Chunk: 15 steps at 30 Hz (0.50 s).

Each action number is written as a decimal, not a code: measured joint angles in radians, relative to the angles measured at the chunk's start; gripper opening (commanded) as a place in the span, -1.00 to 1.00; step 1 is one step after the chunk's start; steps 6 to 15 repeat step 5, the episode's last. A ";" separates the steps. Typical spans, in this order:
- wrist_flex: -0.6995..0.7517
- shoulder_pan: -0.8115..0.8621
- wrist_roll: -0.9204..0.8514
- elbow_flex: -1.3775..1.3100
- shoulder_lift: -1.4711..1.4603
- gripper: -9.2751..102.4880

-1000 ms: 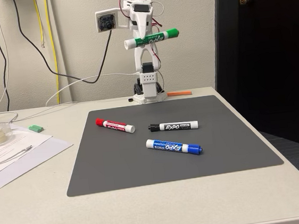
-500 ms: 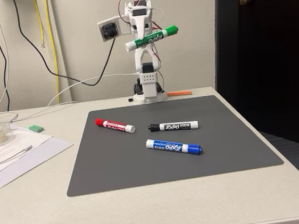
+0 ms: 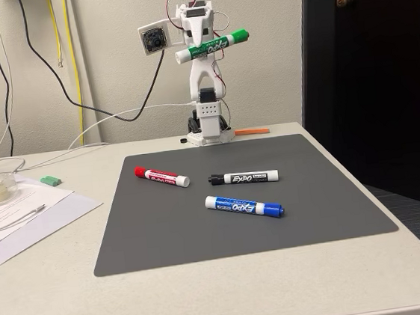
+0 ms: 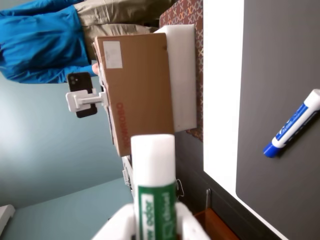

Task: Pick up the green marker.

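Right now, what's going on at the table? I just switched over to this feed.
The arm is raised at the back of the table with its gripper shut on the green marker, held high, roughly level, cap end slightly up. In the wrist view the marker's white end sticks out past the fingers. Three markers lie on the gray mat: the red marker, the black marker and the blue marker. The pick looks done.

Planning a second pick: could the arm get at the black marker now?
Probably not yet: the gripper is shut on the green marker, raised high. The black marker itself lies uncovered on the mat.
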 measured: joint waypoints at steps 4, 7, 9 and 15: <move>0.000 -0.003 0.000 0.000 0.000 -0.83; 0.000 -0.005 0.000 0.000 0.000 -0.83; 0.000 -0.005 0.000 0.000 0.000 -0.83; 0.000 -0.005 0.000 0.000 0.000 -0.83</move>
